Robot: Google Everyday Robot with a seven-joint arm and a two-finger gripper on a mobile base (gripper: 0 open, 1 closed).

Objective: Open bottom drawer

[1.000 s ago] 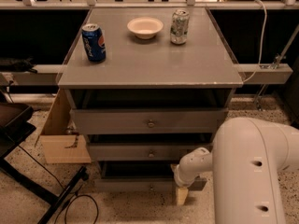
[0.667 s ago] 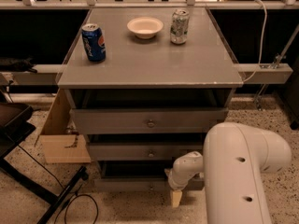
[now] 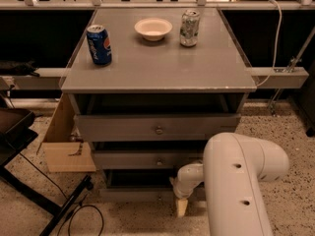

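Observation:
The grey cabinet (image 3: 157, 77) has three drawers stacked under its top. The bottom drawer (image 3: 133, 194) is the slim grey front lowest down, just above the floor, with a dark gap above it. I can see its knob. My gripper (image 3: 181, 206) hangs pointing down in front of that drawer's right half, its cream tip near the floor. The white arm (image 3: 241, 181) fills the lower right and hides the drawer's right end.
The two taller drawers (image 3: 158, 128) (image 3: 147, 159) sit above, each with a small knob. On top stand a blue soda can (image 3: 99, 44), a white bowl (image 3: 153, 28) and a silver can (image 3: 189, 27). A cardboard box (image 3: 64, 141) and a black stand leg (image 3: 59, 208) lie left.
The arm and gripper have shifted left along the bottom drawer front, closer to its centre. The drawers have not visibly moved.

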